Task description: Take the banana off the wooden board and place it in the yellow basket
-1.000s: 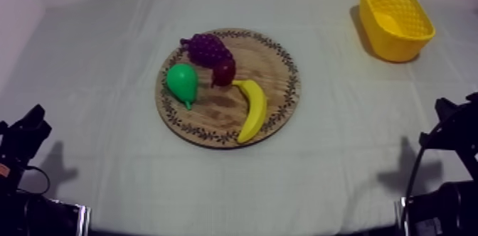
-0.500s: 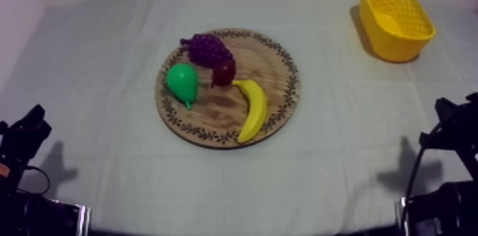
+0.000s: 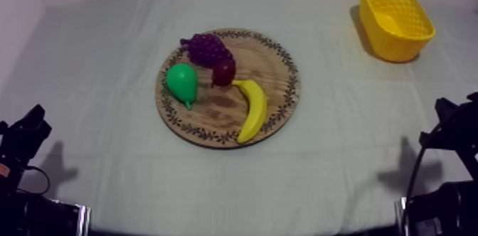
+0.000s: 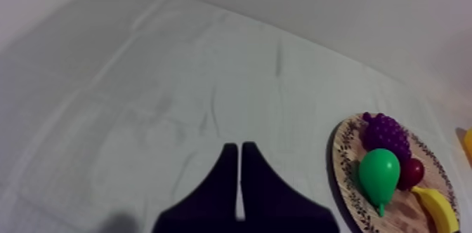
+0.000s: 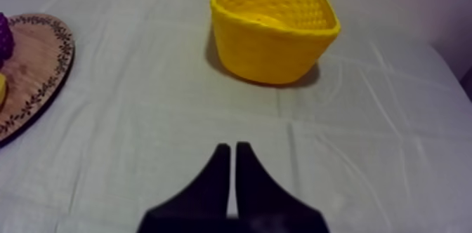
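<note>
Left hand (image 4: 235, 150): fingers pressed together in a narrow wedge, holding nothing, low over bare cloth at the left side of the surface (image 3: 92, 61). A wide stretch of creased cloth lies open between this hand and the wooden board (image 3: 274, 65).

The board sits mid-frame in the top view, well in from every edge of the surface. On it, left to right:
- The pear (image 3: 183, 82) is near the left rim.
- The grapes (image 3: 206, 47) are toward the upper rim.
- The small red fruit (image 3: 224, 72) is just below the grapes.
- The banana (image 3: 252, 109) is on the board's right half. It curves from beside the red fruit down to the lower right rim; cannot tell whether the two touch.

Right of the board is another open run of cloth. The yellow basket (image 3: 388, 43) stands upright in the upper right of the frame, close to the far edge.

Right hand (image 5: 232, 150): fingers closed together, empty, over bare cloth and aimed toward the basket. The board's rim is off to its side.

The banana is well apart from both hands.
</note>
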`<action>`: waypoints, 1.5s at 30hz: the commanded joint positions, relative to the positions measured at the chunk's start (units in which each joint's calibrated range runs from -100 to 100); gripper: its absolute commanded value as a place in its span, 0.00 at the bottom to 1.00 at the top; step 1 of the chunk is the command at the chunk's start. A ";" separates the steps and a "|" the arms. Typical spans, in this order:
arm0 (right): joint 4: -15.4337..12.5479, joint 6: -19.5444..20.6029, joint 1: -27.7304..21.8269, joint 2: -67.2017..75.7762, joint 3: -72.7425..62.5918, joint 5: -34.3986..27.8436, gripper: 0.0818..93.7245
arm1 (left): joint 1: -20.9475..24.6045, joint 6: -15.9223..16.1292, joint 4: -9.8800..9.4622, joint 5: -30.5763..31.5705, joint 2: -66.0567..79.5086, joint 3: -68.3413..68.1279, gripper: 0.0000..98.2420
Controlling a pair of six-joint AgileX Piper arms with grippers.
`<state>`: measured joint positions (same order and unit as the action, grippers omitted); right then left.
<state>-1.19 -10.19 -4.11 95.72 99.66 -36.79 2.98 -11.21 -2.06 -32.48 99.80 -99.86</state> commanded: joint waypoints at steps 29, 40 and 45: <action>4.67 8.80 9.38 -17.48 -15.94 -0.02 0.03 | 0.03 0.01 -0.01 -0.02 0.03 -0.03 0.00; 7.09 17.43 19.28 -39.88 -39.03 -6.39 0.04 | 0.03 0.01 -0.01 -0.02 0.03 -0.03 0.00; 8.33 21.43 23.99 -46.78 -46.28 -9.59 0.04 | 0.03 0.01 -0.01 -0.02 0.03 -0.03 0.00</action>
<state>6.80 9.07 17.60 52.64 57.24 -45.58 2.98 -11.21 -2.06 -32.48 99.80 -99.86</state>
